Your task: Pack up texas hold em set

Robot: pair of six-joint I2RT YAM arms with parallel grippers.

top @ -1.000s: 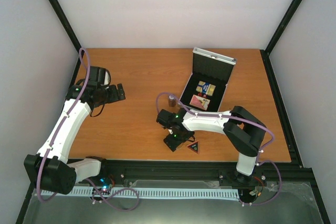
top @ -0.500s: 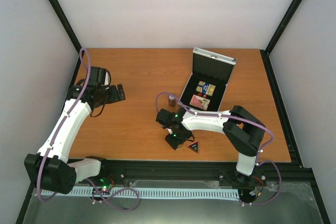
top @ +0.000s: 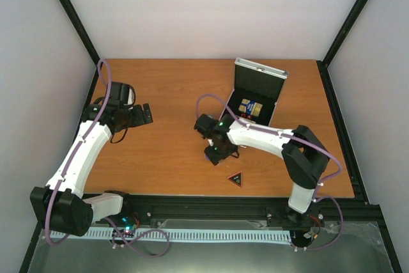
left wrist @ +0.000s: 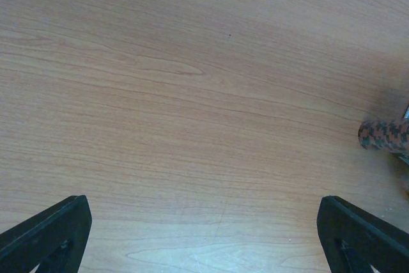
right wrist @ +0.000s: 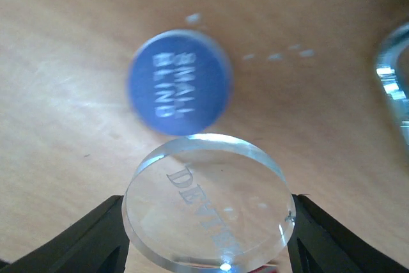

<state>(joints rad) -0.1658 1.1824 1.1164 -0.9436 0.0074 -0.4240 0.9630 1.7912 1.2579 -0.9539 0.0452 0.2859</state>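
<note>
Right tool (top: pixel 215 152) clamps the clear disc (right wrist: pixel 208 212) by its slick rim, just near-left of the open case (top: pixel 259 73); a slip would likely drop it on the counter (top: pixel 172 94) by the blue chip (right wrist: pixel 179 81).

Lettering showed on two pieces of the set.
The blue chip (right wrist: pixel 179 81) read "SMALL BLIND"; the clear disc (right wrist: pixel 208 212) bore engraved letters beginning "DE", the rest blurred.

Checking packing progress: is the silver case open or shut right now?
Open. The silver case has its lid raised at the far side, and a card deck shows inside.
</note>
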